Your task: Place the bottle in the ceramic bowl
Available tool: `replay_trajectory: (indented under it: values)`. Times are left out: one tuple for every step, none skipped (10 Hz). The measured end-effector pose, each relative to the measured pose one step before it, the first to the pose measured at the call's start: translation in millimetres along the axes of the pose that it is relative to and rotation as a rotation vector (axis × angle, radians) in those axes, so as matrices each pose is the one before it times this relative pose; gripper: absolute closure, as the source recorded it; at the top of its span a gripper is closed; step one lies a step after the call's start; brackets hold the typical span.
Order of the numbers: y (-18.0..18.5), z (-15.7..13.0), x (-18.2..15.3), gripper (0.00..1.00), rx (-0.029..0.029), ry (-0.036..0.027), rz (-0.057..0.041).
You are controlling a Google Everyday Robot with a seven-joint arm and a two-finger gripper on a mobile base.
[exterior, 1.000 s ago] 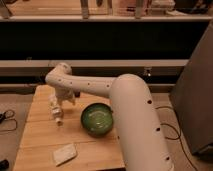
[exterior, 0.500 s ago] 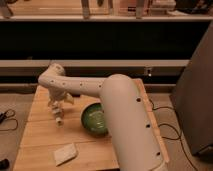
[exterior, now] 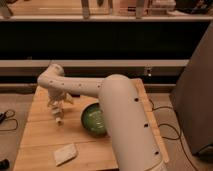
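Grasp step: gripper [exterior: 56, 107], jaws spread, just above slim whitish bottle [exterior: 59, 120] near glossy green ceramic bowl [exterior: 92, 120]; next, lower and pinch.

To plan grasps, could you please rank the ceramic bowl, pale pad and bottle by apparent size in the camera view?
1. ceramic bowl, arm hides part
2. pale pad
3. bottle, just below the pincer, left of the bowl

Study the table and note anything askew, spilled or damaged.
Only the flat pale pad at the front of the table lies skewed to its boards. The gripper hangs over the bottle, left of the green bowl; nothing looks spilled or broken.
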Motion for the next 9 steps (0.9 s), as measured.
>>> replay_trajectory:
  values:
    - [-0.92, 0.92, 0.57, 0.2, 0.0022, 0.00065, -0.00539]
    - [-2.1, 1.33, -0.21, 0.2, 0.00159, -0.00102, -0.00752]
    - [-2.6, 1.47, 0.16, 0.2, 0.00318, -0.00104, -0.00933]
    - [-2.36, 2.16, 0.35, 0.2, 0.00145, -0.00217, -0.01123]
    - [-1.16, 1.02, 0.65, 0.2, 0.00216, -0.00061, -0.005]
    - [-1.2, 1.42, 1.13, 0.2, 0.00183, -0.00109, -0.00775]
    - [-0.56, 1.83, 1.03, 0.2, 0.00193, -0.00242, -0.00634]
    - [0.21, 1.96, 1.79, 0.2, 0.00032, -0.00073, -0.00602]
    - [-1.2, 1.01, 1.25, 0.2, 0.00094, -0.00141, -0.00562]
